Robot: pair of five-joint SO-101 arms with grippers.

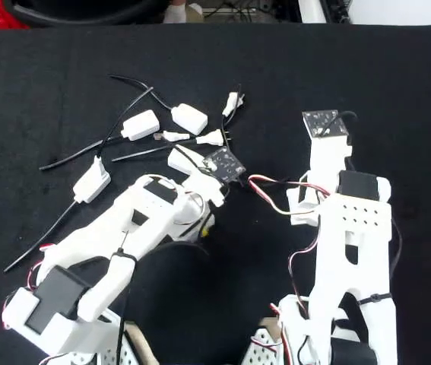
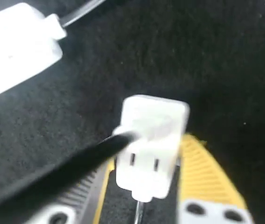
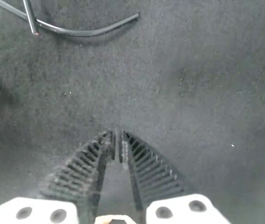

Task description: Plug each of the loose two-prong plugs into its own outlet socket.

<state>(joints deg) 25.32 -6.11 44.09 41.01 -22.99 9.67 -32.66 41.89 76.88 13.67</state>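
Two arms: side by side at the black worktop (image 1: 397,76); left arm (image 1: 124,228) stretched into the heap of cords, right arm (image 1: 348,228) apart from the heap.
Left jaws: closing on a white outlet socket (image 2: 151,140) at its flanks, both slots turned toward the wrist camera, black cord (image 2: 67,168) trailing off it, yellow pad (image 2: 202,168) against one side.
Right jaws: pressed together with nothing between, over bare worktop beside the heap.
Loose sockets: far socket and middle socket, each flat on the worktop on its own cord.
Loose plugs: far plug (image 1: 232,101), centre plug (image 1: 211,138) and small plug (image 1: 175,136), lying near the sockets, prongs apparently bare.
Progress: under way, with one plug seated in the outer socket and one socket between the left jaws, one pair mated.
Remaining: by this reading, the three other pairings, starting with a plug for that socket.
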